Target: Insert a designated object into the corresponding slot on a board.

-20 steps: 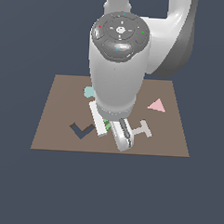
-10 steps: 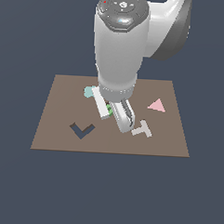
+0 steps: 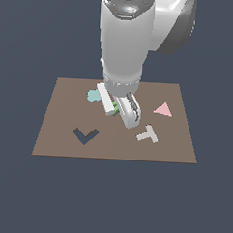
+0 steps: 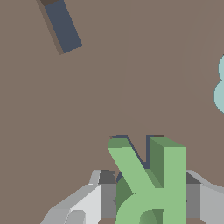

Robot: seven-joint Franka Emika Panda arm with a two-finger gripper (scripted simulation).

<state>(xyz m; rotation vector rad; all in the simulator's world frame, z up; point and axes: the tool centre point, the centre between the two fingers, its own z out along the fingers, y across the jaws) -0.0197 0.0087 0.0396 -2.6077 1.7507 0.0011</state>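
Observation:
My gripper (image 3: 119, 112) is shut on the light-green R block (image 3: 115, 107) over the middle of the brown board (image 3: 59, 135). In the wrist view the R block (image 4: 153, 183) sits between my two grey fingers (image 4: 94, 199), its legs pointing away from the wrist. Thin dark edges of the R-shaped slot (image 4: 143, 148) show just beyond and between the legs; the R covers the remainder of it. I cannot tell whether the R is touching the board or held just above it. In the exterior view the slot is hidden behind my gripper.
The board has an empty dark blue chevron (image 3: 85, 135) slot at the exterior view's left, a pale grey T (image 3: 147, 134) and a pink triangle (image 3: 163, 109) at its right, and a pale teal shape (image 3: 93, 95) behind the gripper. The chevron (image 4: 63, 27) and teal shape (image 4: 220, 89) also show in the wrist view.
My gripper has carried the green R from beside the grey T toward the back. The T now stands fully uncovered.

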